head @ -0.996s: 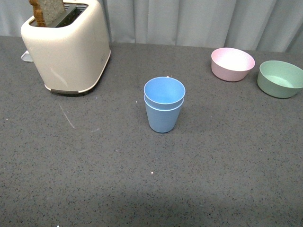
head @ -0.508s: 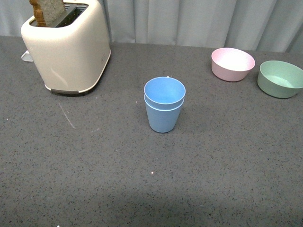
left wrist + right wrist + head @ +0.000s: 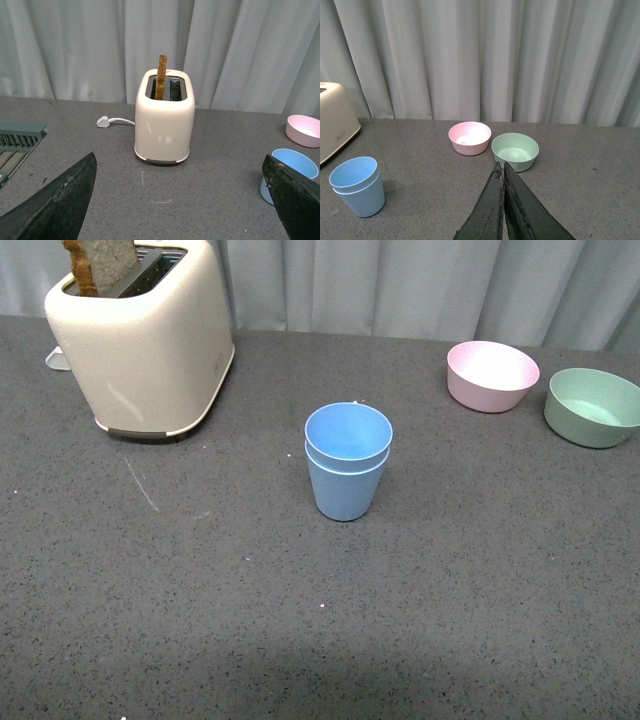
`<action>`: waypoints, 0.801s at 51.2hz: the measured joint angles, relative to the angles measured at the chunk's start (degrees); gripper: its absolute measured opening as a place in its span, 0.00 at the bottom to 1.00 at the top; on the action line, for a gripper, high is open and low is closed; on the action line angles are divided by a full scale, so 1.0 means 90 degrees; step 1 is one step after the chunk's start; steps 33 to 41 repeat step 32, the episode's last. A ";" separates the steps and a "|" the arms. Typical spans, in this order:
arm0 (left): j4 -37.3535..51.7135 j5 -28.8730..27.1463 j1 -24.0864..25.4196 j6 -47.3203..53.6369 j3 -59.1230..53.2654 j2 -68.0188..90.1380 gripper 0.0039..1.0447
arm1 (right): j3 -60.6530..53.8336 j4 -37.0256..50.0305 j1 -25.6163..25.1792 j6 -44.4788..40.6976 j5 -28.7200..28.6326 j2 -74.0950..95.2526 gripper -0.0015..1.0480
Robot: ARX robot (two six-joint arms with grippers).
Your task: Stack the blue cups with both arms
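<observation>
While nested: blue cups (image 3: 347, 462) stand upright at table (image 3: 200, 590) centre.
Toaster (image 3: 140, 335): ten o'clock of cups.
Left gripper (image 3: 180, 200): spread wide.
Right gripper (image 3: 503, 200): pressed together, empty.

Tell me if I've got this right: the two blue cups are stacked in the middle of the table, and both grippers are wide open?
Not quite. The blue cups are stacked, and the left gripper is wide open, but the right wrist view shows the right gripper shut, its jaws pressed together.

Cream toaster (image 3: 140, 340) holding toast (image 3: 100, 265); pink bowl (image 3: 491, 375) beside green bowl (image 3: 592, 406).
</observation>
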 joint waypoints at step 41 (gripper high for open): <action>-0.0002 0.0000 0.0002 -0.0002 0.0000 0.0002 0.94 | 0.0000 -0.0017 0.0000 -0.0005 0.0000 -0.0005 0.91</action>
